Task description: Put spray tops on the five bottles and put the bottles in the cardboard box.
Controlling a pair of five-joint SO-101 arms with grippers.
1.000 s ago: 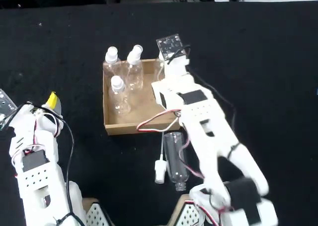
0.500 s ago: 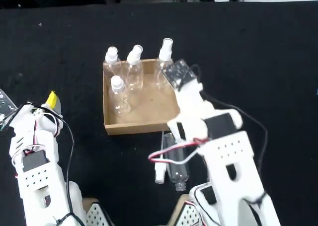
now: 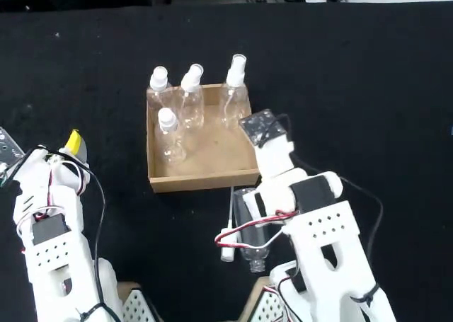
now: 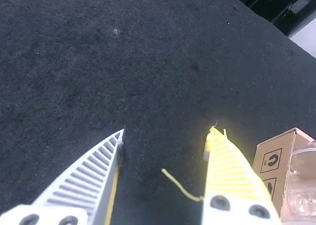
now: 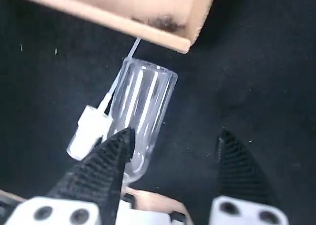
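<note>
The uncapped bottle (image 5: 140, 104) lies on its side on the black table (image 5: 256, 76), partly under one finger of the right pincer (image 5: 175, 135), which hovers released and holds nothing. A loose spray top (image 5: 88, 131) lies just beside the bottle, on the side away from the pincer's gap. Beyond the bottle from this pincer sits the cardboard box (image 3: 204, 177), with four capped bottles (image 3: 191, 99) standing in it. The left pincer (image 4: 167, 132), well apart from these, is also released, empty, above bare table.

Two small boxed handling pictograms (image 4: 270, 160) on the cardboard box (image 4: 289, 140) wall; no legible words.
</note>
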